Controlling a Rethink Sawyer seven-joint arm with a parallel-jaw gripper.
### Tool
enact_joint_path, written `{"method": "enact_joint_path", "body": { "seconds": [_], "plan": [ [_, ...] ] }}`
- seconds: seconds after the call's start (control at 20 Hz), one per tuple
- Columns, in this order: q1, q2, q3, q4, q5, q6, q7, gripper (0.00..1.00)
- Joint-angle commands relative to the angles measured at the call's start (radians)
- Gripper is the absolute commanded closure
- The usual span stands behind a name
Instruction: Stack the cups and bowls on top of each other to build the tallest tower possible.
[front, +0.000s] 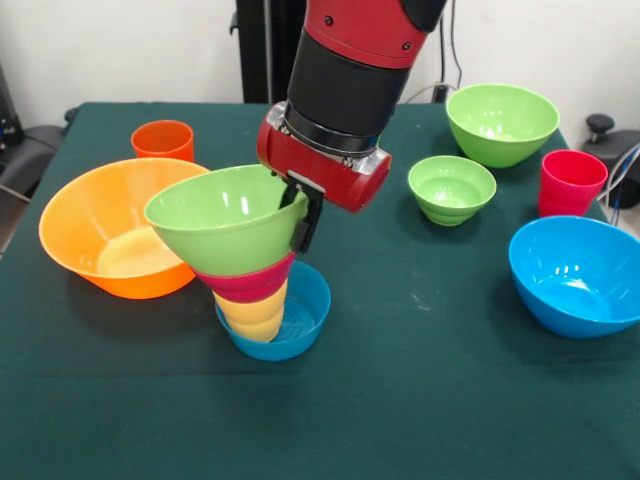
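Tower (250, 270): leans left at table centre, just right of the wide orange bowl (115, 240). Built of a big green bowl (215, 215) on top, tilted toward the camera, then a small red bowl (250, 280), then a ribbed yellow cup (255, 312), seated in a small blue bowl (285, 325) on the dark green cloth (420, 400).

Arm (350, 70) slants down from above, thick black and red cylinder, wrist angled left toward the tower. Gripper (303, 215) reaches to the green bowl's right rim; one black finger (307, 225) lies outside the wall, the other apparently inside. Looks clamped on that rim, though contact on the inner side cannot be seen clearly.

All pieces glossy, smooth plastic, round, tapering to narrow bases.

Away from the tower: big blue bowl (578, 272) far right, another big green bowl (502, 122) upper right, small green bowl (452, 188) right of the gripper with stepped sides, red cup (572, 182) beside the blue bowl, orange cup (163, 140) behind the orange bowl.
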Motion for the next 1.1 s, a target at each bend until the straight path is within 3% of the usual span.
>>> {"method": "enact_joint_path", "body": {
  "seconds": [0.05,0.7,1.1],
  "plan": [
    [-0.035,0.039,0.146,0.011,-0.041,-0.009,-0.111,0.00],
    [-0.034,0.035,0.153,0.010,-0.031,0.013,-0.077,0.00],
    [-0.025,-0.011,0.154,0.027,-0.014,0.067,-0.071,0.00]
  ]
}}
